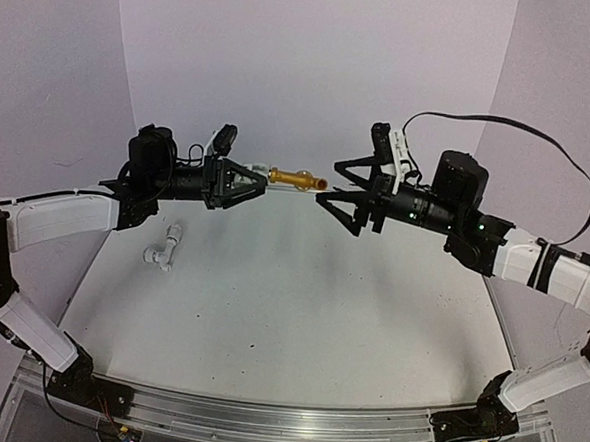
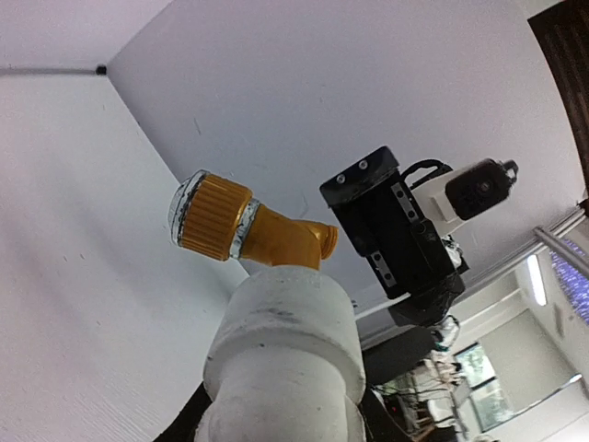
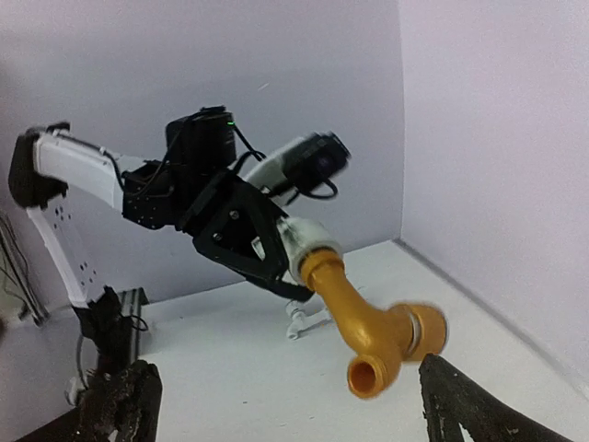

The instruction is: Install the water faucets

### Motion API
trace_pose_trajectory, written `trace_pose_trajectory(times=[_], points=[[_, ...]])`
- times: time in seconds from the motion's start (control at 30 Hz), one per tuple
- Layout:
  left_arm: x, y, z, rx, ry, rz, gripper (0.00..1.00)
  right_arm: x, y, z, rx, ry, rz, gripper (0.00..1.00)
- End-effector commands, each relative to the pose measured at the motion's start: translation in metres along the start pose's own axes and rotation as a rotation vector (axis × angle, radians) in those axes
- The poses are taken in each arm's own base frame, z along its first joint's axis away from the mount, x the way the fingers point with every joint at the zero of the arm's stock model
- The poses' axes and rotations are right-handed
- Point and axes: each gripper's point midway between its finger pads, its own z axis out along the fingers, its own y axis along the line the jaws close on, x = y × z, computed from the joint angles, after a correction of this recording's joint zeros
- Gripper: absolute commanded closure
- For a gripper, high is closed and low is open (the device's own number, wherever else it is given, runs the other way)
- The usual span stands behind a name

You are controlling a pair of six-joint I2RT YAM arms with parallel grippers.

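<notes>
Top external: left gripper (image 1: 260,179) clamped on white fitting (image 2: 285,336), gold faucet (image 1: 296,178) sticking out. Opposite, right gripper (image 1: 329,181) wide open, just off its tip.

Softly, evenly lit; only faint shadows on the table (image 1: 289,321) beneath the gold faucet (image 1: 296,179). Motion-blurred at that faucet's end, right wrist view. Out of focus just below it, left wrist view: white fitting (image 2: 285,350). Bowed at overhead edges.

The white fitting (image 2: 281,350) runs off the left wrist view's lower edge and hides the left claw (image 1: 263,181) from us there. We can make out the yellow-gold faucet's (image 3: 354,313) blurred silvery end.
</notes>
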Motion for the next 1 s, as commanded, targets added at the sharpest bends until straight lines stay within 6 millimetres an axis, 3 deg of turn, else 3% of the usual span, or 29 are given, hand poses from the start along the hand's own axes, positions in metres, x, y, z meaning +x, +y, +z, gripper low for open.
trace_pose_trajectory(times=[0.0,0.13,0.23,0.3,0.33,0.37,0.4,0.47,0.5,0.53,0.63,0.67,0.73,0.8,0.87,0.97], points=[[0.013,-0.022,0.001,0.105,0.116,-0.272,1.00,0.006,-0.011,0.012,0.037,0.047,-0.511,0.02],[0.016,-0.028,-0.004,0.108,0.110,-0.240,1.00,0.013,-0.019,0.043,-0.017,0.056,-0.532,0.02],[0.015,-0.033,-0.004,0.118,0.109,-0.203,1.00,0.015,-0.026,0.064,-0.040,0.056,-0.409,0.10],[0.014,-0.035,-0.004,0.125,0.106,-0.150,1.00,0.013,-0.028,0.072,-0.050,0.045,-0.304,0.30],[0.014,-0.036,-0.004,0.125,0.104,-0.138,1.00,0.012,-0.028,0.073,-0.049,0.040,-0.264,0.33],[0.014,-0.036,-0.005,0.124,0.093,-0.065,1.00,0.007,-0.033,0.076,-0.037,0.031,-0.168,0.53],[0.015,-0.037,-0.006,0.125,0.086,-0.020,1.00,0.005,-0.033,0.077,-0.038,0.028,-0.117,0.61],[0.015,-0.040,-0.012,0.112,0.043,0.211,1.00,-0.002,-0.034,0.076,-0.095,0.026,0.188,0.93],[0.014,-0.040,-0.013,0.106,0.030,0.300,1.00,-0.003,-0.034,0.076,-0.105,0.028,0.233,1.00],[0.016,-0.042,-0.018,0.086,-0.002,0.500,1.00,-0.004,-0.035,0.076,-0.174,0.051,0.506,1.00],[0.016,-0.029,-0.024,-0.015,-0.054,0.963,1.00,0.000,-0.020,0.080,-0.355,0.155,1.008,1.00],[0.009,-0.016,-0.024,-0.098,-0.069,1.104,1.00,-0.018,-0.007,0.076,-0.511,0.141,1.229,1.00],[-0.012,-0.002,-0.024,-0.230,-0.100,1.212,1.00,-0.035,-0.004,0.060,-0.640,0.030,1.360,0.81],[-0.033,0.000,-0.023,-0.272,-0.136,1.184,1.00,-0.047,-0.005,0.046,-0.689,-0.034,1.414,0.64],[-0.045,-0.002,-0.024,-0.245,-0.163,1.045,1.00,-0.049,-0.004,0.037,-0.638,-0.041,1.313,0.46],[-0.046,-0.007,-0.028,-0.156,-0.170,0.707,1.00,-0.034,-0.013,0.028,-0.419,-0.033,1.035,0.25]])
